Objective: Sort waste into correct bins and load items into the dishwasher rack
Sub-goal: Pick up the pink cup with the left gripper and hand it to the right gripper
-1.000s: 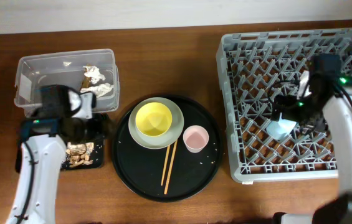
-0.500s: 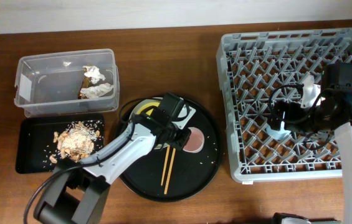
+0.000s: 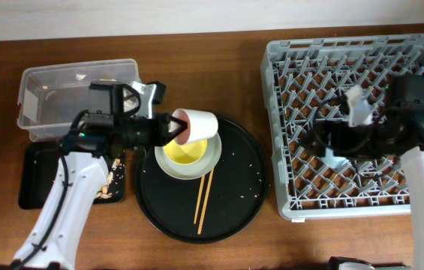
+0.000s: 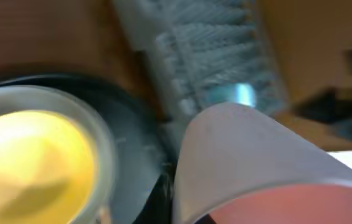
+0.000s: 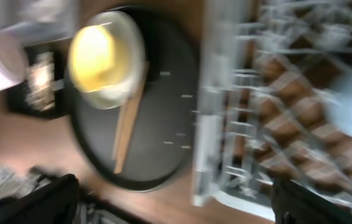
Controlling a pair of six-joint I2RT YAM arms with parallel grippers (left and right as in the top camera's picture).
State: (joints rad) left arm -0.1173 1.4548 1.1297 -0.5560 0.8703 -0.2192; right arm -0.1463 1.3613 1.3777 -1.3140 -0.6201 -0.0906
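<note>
Done so far: beige food scraps (image 3: pixel 109 185) lie in the shallow black tray (image 3: pixel 35 180). The small blue cup (image 3: pixel 337 157) sits in the grey dishwasher rack (image 3: pixel 347 52), partly hidden under the right arm.
In hand: the left gripper (image 3: pixel 175 127) is clenched on the small pink cup (image 3: pixel 199 124), held on its side in the air above the yellow bowl (image 3: pixel 184 151).
Other arm: the right gripper (image 3: pixel 320 141) hangs over the rack with its fingers spread wide, grasping nothing (its wrist view is blurred).
Left to do: judging by this, the pink cup, the bowl, the pale grey-green plate (image 3: pixel 215 155) and the wooden chopsticks (image 3: pixel 202 199) all need racking.
Clear tub (image 3: pixel 46 90): the left arm hides its contents.
Materials: the cup and bowl are smooth and rounded, the chopsticks are thin and straight, and the rack is a grid of pegs. The round black tray (image 3: pixel 230 217) is flat and crumb-flecked.
</note>
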